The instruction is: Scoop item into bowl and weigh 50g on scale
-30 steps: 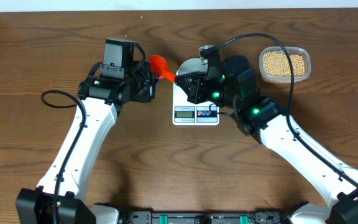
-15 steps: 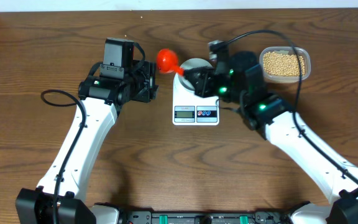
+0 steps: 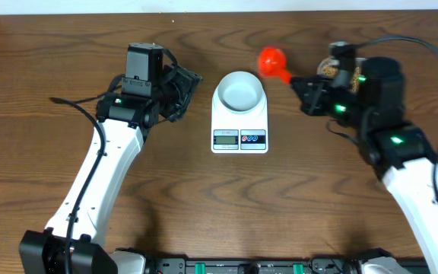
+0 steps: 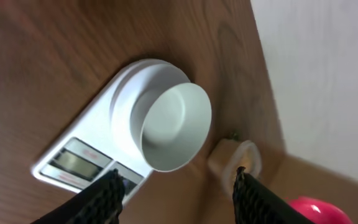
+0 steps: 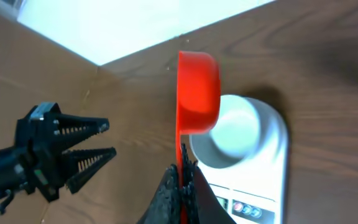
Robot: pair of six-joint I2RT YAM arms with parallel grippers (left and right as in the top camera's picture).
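**Beans (image 3: 327, 68) lie just beneath the right gripper (image 3: 310, 82), mostly hidden by its arm.**
We judge them light, hard and quick to roll, so they are best lifted with the red scoop (image 3: 272, 61). The right gripper is clamped on its handle, and the cup looks empty. Just beyond the cup, the empty bowl (image 3: 239, 91) sits on the scale (image 3: 239, 138). Past the bowl, the left gripper (image 3: 182, 85) is spread apart, obstructing nothing.

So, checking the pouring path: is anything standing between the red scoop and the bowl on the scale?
Nothing visible. The red scoop, held by the right gripper, hangs just right of the bowl on the scale, with only bare table between. The left gripper is open on the bowl's far side.
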